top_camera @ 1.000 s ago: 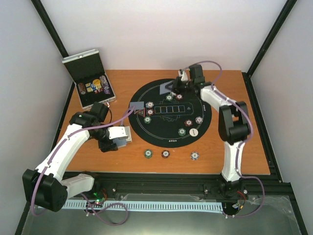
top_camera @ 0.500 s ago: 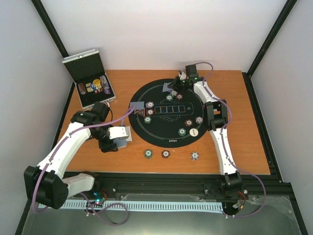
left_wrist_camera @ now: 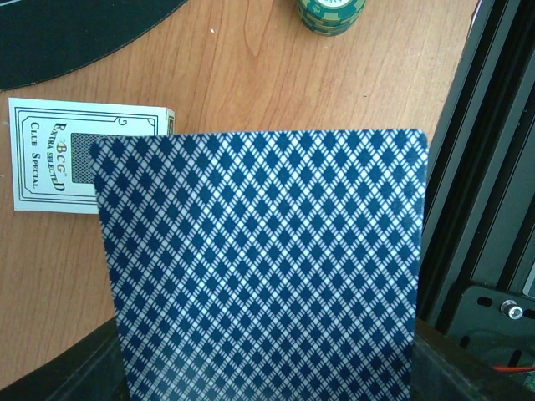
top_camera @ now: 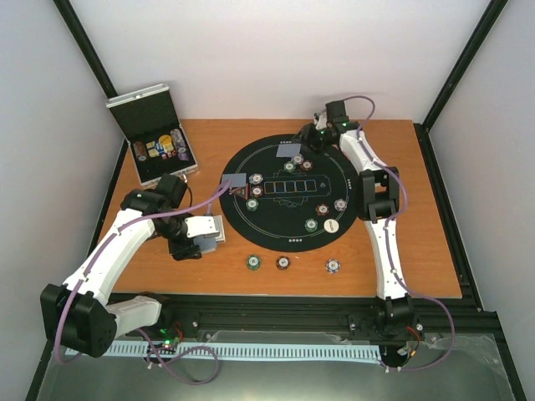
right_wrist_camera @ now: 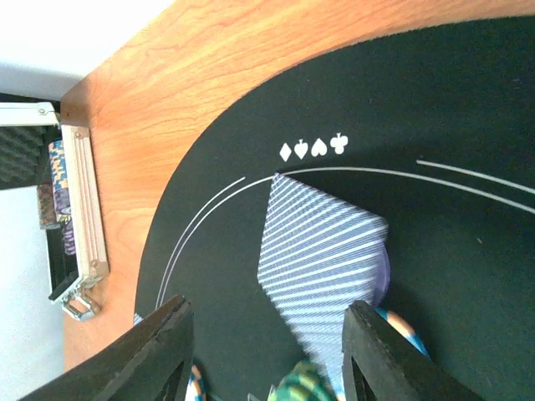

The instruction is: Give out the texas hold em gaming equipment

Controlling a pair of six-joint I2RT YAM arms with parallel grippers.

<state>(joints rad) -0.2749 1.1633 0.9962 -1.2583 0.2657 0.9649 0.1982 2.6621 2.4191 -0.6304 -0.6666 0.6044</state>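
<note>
Black mat now carries the card the right gripper released.

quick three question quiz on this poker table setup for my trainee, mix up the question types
1. True or false: the left gripper holds a deck of cards.
2. How many chips lie directly on the wooden table, off the mat? A) two B) three C) five
3. Fill in: the right gripper hangs over a card lying on the mat, and its jaws are ____.
Key: 1 true; 2 B; 3 open
</note>
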